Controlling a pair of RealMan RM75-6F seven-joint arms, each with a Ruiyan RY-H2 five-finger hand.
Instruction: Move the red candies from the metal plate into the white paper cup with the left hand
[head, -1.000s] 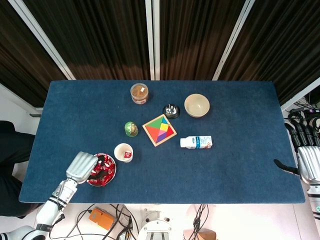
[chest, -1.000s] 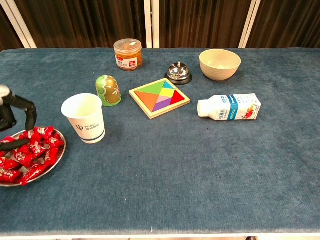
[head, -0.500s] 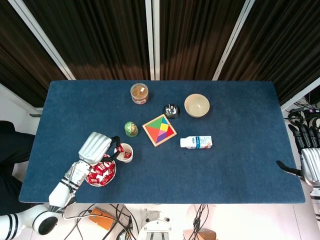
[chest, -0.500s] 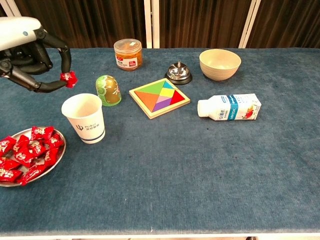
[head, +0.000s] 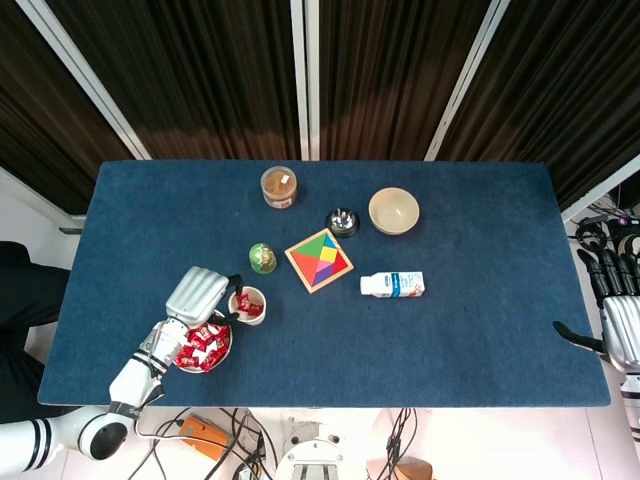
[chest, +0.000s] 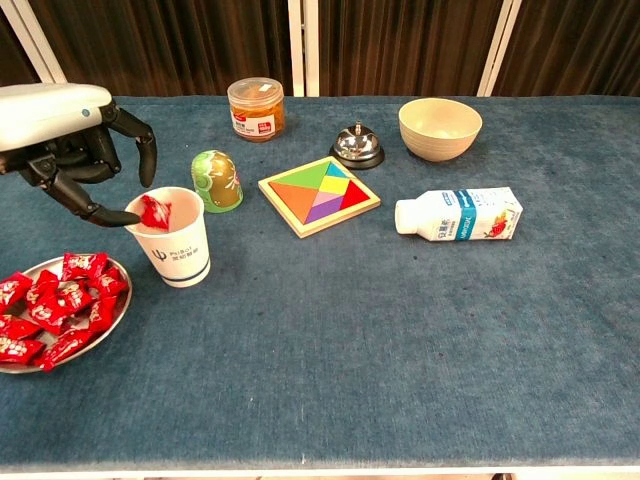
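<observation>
Metal plate (chest: 112, 318) sits at the near-left table edge w/ a heap of red candies (chest: 55, 305) still on it; in head view the same plate (head: 222, 353) lies just below-left of the cup. Left hand (chest: 70, 135) hovers above and just left of the white paper cup (chest: 170, 238), fingers apart and curved downward, gripping nothing as far as chest view shows. One fingertip (chest: 125, 217) reaches to the cup rim; contact vs. small gap cannot be resolved. One loose candy (chest: 155, 210) shows at the cup mouth, just right of that fingertip, tilted, long axis roughly up-down; whether it rests on other pieces inside or is falling cannot be told. Head view shows red inside the cup (head: 247, 305) w/ the left hand (head: 196, 296) directly at its left. Key relation: remaining candies lie below and toward the robot from the fingers, cup to the right, so next pick likely calls for a move back and down to the plate. Right hand (head: 617, 320) is at the far right table edge, well apart from both, fingers spread, holding nothing; left hand is the nearer by far.
</observation>
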